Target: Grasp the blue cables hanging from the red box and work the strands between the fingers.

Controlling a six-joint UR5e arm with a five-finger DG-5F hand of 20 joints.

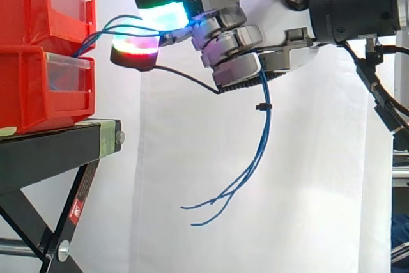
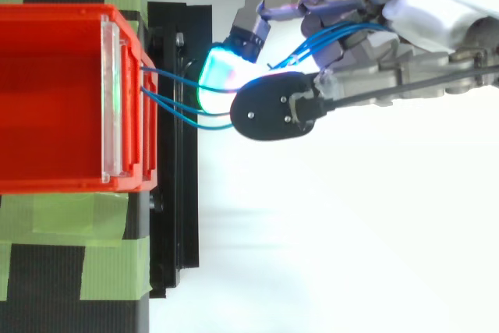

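- The hand (image 1: 233, 46) is closed on the cables (image 1: 261, 126). Curled fingers wrap the bundle at the palm, and two glowing pads (image 1: 163, 16) pinch the strands further forward. If that pinch slackens while the fingers work, I judge a strand could slide out and the bundle sag from the grasp.
- Just below the palm a black tie (image 1: 261, 105) binds the hanging part, and the ends (image 1: 204, 212) dangle free in the air. The tie could snag on a finger and keep the strands bunched instead of letting them spread.
- From the pads towards the boxes (image 1: 29, 94) the cables run in a short, gently bowed span with little slack. A pull to the right would likely use that slack up at once.
- The strands leave at the front of the stacked boxes, near the seam between them; I cannot tell which box they come from. A hard tug might drag a box forward on the stand (image 1: 51, 148), or pull the cables loose.
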